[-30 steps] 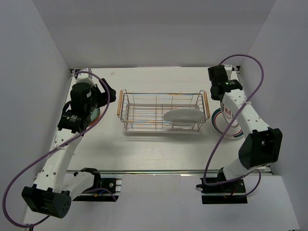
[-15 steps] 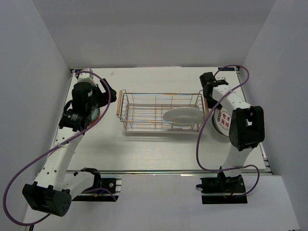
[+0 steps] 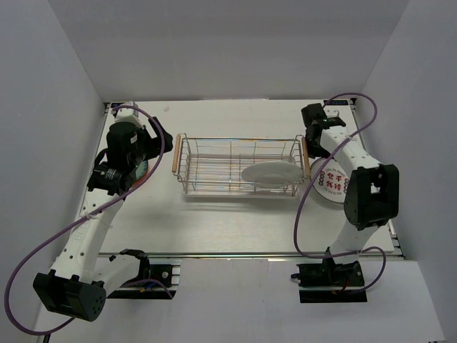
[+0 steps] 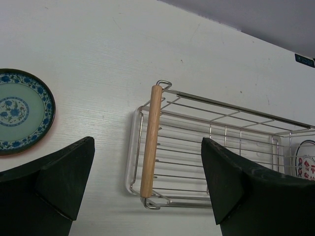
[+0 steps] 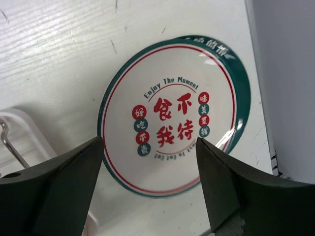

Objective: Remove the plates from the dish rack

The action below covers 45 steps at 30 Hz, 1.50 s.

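Right gripper (image 5: pixel 148 143) has sprung apart above the green-rimmed plate (image 5: pixel 172 118), lying flat just right of the dish rack (image 3: pixel 214 163). Only the overhead view shows a white plate (image 3: pixel 271 172) inside. Left gripper (image 4: pixel 147 143) gapes wide.

Overhead and close left-wrist views share the dish rack (image 3: pixel 214 166).

Only a teal rim sliver shows of the lower plate (image 5: pixel 243 96) under the lettered plate (image 5: pixel 170 123).
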Available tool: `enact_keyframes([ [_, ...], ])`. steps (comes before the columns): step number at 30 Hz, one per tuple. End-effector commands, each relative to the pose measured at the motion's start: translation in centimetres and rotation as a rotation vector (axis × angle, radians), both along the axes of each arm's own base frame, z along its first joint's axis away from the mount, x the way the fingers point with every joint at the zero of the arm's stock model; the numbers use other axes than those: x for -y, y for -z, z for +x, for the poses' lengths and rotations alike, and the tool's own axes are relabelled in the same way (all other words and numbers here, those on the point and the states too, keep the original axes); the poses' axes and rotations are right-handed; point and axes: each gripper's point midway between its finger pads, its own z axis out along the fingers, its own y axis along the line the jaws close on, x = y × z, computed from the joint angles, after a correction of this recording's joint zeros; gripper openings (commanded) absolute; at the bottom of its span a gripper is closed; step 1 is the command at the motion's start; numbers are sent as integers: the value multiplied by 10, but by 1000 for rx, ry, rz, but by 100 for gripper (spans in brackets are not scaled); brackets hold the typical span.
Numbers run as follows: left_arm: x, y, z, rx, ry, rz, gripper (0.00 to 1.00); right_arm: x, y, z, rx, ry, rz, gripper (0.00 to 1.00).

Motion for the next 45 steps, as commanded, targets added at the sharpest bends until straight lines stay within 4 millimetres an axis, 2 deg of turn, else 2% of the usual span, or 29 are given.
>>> enact_keyframes([
  [1,1,-5,-3,13,10,4,98,11,-50,13,172,9,22,82],
  [6,1,-7,-4,17,10,3,98,3,-75,17,243,-68,78,86],
  [10,2,-8,-5,20,15,2,98,-8,-118,27,357,-205,120,89],
  [12,2,-9,-5,20,21,5,98,-17,-149,33,433,-315,139,89],
  [14,2,-9,-5,19,22,8,98,-37,-173,39,502,-449,185,89],
  [15,2,-10,-6,22,23,7,98,-51,-188,36,528,-592,193,89],
  [17,2,-11,-5,24,26,12,98,-67,-206,33,577,-736,199,89],
  [18,2,-11,-6,23,30,14,98,-84,-217,25,604,-861,223,89],
  [19,3,-11,-6,26,35,13,98,-109,-224,12,609,-1093,237,89],
  [20,3,-12,-6,28,38,18,98,-124,-227,0,614,-1235,243,89],
  [21,4,-12,-6,26,46,18,98,-147,-231,-27,622,-1492,251,89],
  [25,6,-12,-8,20,57,20,98,-173,-243,-72,666,-1821,265,89],
  [26,5,-11,-8,15,54,19,98,-175,-243,-77,664,-1858,267,89],
  [27,5,-9,-10,3,55,21,98,-179,-234,-91,617,-1900,343,89],
  [28,3,-8,-11,-1,48,23,98,-180,-239,-95,637,-1972,293,89],
  [29,2,-7,-13,-8,44,25,98,-181,-237,-100,625,-1996,310,89],
  [30,2,-8,-14,-11,40,26,98,-183,-231,-104,603,-2020,334,89],
  [31,1,-8,-16,-13,38,24,98,-183,-225,-121,562,-2044,408,89],
  [32,1,-9,-18,-24,37,24,98,-185,-220,-124,570,-2120,365,89],
  [34,1,-11,-20,-26,37,20,98,-186,-214,-139,529,-2152,423,89],
  [38,0,-13,-24,-35,19,-4,98,-193,-205,-133,471,-2121,525,84],
  [40,0,-13,-25,-38,15,-14,98,-195,-204,-128,438,-2082,579,75],
  [41,0,-12,-25,-42,14,-14,98,-196,-195,-122,386,-2037,633,73],
  [45,1,-12,-24,-58,11,-16,98,-197,-173,-115,287,-1982,686,74],
])
